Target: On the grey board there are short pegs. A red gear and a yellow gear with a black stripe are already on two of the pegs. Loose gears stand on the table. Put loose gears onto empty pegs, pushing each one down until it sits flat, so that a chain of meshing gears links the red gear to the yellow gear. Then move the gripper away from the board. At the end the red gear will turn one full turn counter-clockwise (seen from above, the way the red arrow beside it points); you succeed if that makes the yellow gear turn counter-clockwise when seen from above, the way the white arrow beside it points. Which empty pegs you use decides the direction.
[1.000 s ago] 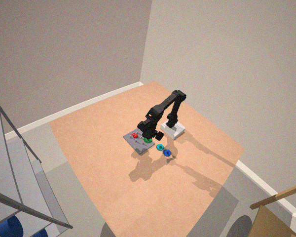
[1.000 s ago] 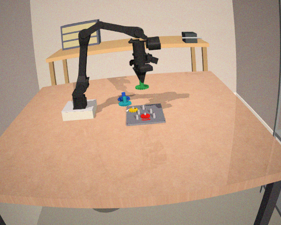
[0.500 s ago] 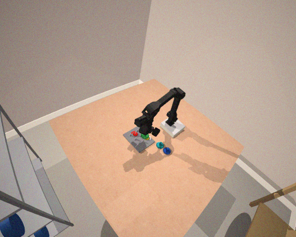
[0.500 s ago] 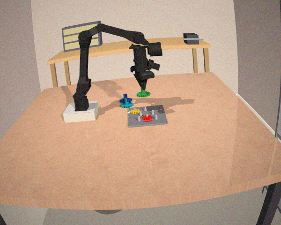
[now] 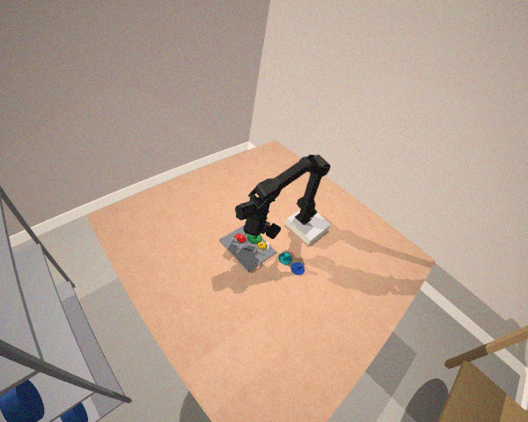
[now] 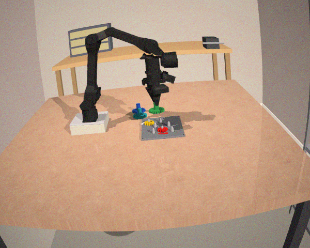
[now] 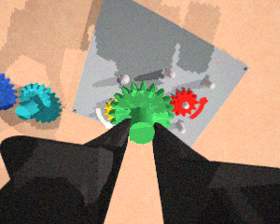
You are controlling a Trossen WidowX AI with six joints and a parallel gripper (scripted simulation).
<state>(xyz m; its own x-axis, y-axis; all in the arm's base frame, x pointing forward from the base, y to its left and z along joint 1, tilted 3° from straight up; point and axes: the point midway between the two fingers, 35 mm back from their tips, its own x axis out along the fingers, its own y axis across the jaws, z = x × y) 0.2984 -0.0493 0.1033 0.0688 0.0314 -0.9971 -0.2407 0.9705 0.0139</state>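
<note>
My gripper (image 6: pixel 156 104) (image 7: pixel 142 125) is shut on the stem of the green gear (image 5: pixel 254 238) (image 6: pixel 156 110) (image 7: pixel 141 103) and holds it above the grey board (image 5: pixel 249 265) (image 6: pixel 150 136) (image 7: pixel 229 70). The red gear (image 5: pixel 241 240) (image 6: pixel 162 129) (image 7: pixel 182 101) sits on its peg. The yellow gear (image 5: pixel 261 245) (image 6: pixel 149 123) (image 7: pixel 110 109) sits on another; in the wrist view the green gear partly covers it. Several empty pegs show, one of them a peg (image 6: pixel 168 124) (image 7: pixel 167 73) towards the board's middle. The green gear hides part of the board in the wrist view.
A teal gear (image 5: pixel 285 258) (image 6: pixel 140 115) (image 7: pixel 39 103) stands on the table beside the board, on the yellow gear's side. A blue gear (image 5: pixel 297 268) (image 6: pixel 135 110) (image 7: pixel 1 89) stands just beyond it. The arm's white base (image 5: pixel 307 234) (image 6: pixel 88 129) is nearby.
</note>
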